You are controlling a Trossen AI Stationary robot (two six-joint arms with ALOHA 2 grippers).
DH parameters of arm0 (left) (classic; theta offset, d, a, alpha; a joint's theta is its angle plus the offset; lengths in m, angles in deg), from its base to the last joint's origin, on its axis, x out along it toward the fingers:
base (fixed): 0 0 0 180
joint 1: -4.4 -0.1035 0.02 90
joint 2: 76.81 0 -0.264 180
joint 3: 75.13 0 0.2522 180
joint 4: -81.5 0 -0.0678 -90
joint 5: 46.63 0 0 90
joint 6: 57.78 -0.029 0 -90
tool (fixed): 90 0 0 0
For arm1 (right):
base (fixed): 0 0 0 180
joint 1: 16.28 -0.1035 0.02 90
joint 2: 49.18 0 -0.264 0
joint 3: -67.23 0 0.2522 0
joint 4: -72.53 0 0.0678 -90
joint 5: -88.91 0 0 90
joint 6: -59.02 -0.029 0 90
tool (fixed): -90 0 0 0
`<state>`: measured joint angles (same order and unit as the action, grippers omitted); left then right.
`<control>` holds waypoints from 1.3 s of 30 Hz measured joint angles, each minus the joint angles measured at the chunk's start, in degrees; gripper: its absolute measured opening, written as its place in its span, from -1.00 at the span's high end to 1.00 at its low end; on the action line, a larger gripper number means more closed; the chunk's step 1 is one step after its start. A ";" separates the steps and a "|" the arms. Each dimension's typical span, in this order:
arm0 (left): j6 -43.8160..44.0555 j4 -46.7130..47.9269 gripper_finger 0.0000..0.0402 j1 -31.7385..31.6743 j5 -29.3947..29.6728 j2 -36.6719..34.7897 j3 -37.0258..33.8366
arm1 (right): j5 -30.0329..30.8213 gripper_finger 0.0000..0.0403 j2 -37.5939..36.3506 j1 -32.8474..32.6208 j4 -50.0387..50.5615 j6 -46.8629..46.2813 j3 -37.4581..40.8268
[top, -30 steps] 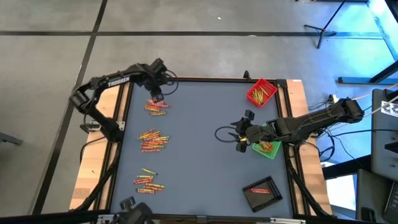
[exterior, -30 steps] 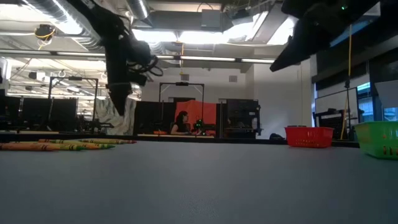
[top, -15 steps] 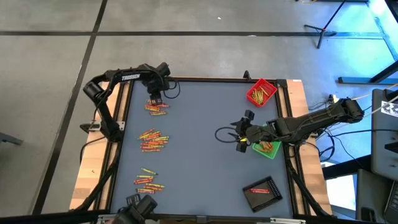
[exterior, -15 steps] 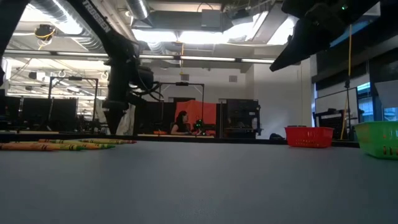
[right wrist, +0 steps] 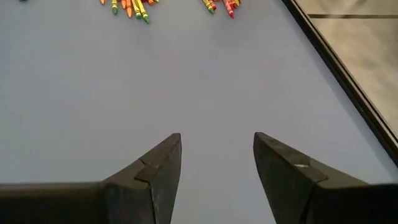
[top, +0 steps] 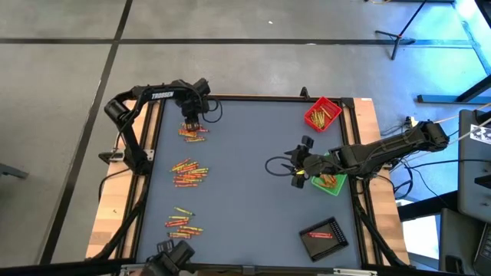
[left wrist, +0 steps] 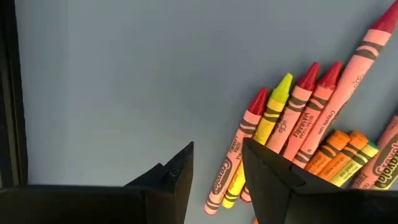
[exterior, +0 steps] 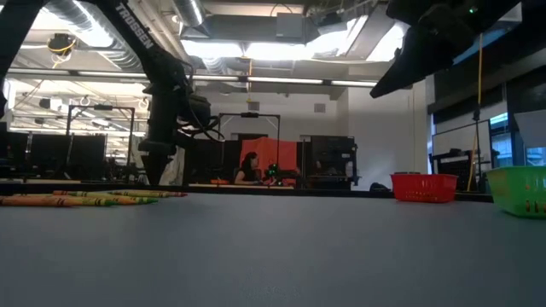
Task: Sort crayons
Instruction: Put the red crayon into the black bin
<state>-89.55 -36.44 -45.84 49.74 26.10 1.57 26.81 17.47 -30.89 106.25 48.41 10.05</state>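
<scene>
Black tray: near right corner of the table; we count a few red crayons lying in it.
Near crayon pile: near left of the table, loose on the surface, red, orange, yellow and a little green.
Green tray: right side, about mid-depth; we see orange and yellow sticks inside, partly covered by the right arm.
Right gripper: just left of the green tray, raised above the bare table; fingers parted with a clear gap, nothing between them, touching nothing we can see.
Middle crayon pile: left side at mid-depth, the largest loose cluster, mostly red and orange.
Far crayon pile: far left, red, orange and yellow sticks lying side by side.
Left gripper: down at the far edge of the far crayon pile; fingers apart, empty between them. In the wrist view one finger stands over the ends of several crayons; we cannot tell whether it touches them.
Red tray: far right corner; we see yellow and orange crayons in it.
</scene>
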 joint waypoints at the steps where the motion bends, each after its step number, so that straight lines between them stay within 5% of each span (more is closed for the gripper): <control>1: -0.17 -0.11 0.40 0.00 -0.04 0.00 -0.27 | -0.01 0.02 0.00 0.00 0.00 0.00 0.00; 15: -2.08 -4.20 0.40 -0.37 0.45 -0.04 -2.52 | -0.01 0.02 0.00 0.00 0.04 -0.22 0.00; 23: -1.52 -4.45 0.41 -4.20 -4.80 -0.04 -2.52 | -0.03 0.02 0.00 0.00 0.07 -0.22 0.00; 39: -1.80 -5.40 0.97 -5.97 -5.64 -0.11 -2.52 | -0.03 0.02 0.00 0.00 0.07 -0.20 0.00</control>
<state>-91.36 -41.84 -51.80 44.10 25.99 -0.94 26.79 17.47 -30.89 106.32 48.21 10.05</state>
